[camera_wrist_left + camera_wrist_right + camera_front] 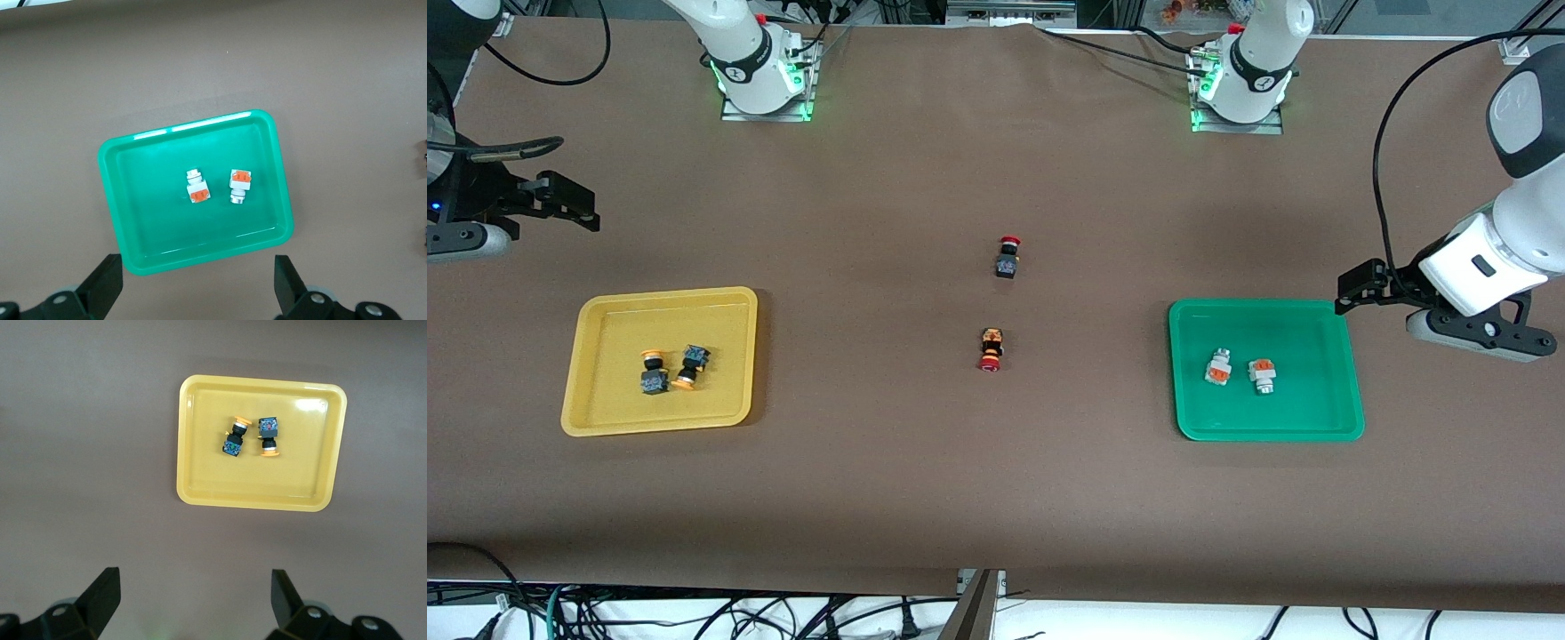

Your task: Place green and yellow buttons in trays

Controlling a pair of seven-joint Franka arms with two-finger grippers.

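Two yellow-capped buttons (655,372) (689,366) lie in the yellow tray (605,400) toward the right arm's end of the table. Two white-grey buttons with orange blocks (1218,368) (1262,375) lie in the green tray (1316,418) toward the left arm's end. My left gripper (1356,286) is open and empty, in the air over the table beside the green tray. My right gripper (569,200) is open and empty, over the table beside the yellow tray. The left wrist view shows the green tray (147,200) with both buttons (197,187) (239,185) between the open fingers' line (198,287). The right wrist view shows the yellow tray (207,467), its buttons (235,439) (269,435) and the open gripper (195,600).
Two red-capped black switches lie on the brown table mid-way between the trays, one (1008,257) farther from the front camera, one (991,348) nearer. The arm bases (760,71) (1240,84) stand at the table's edge farthest from the front camera.
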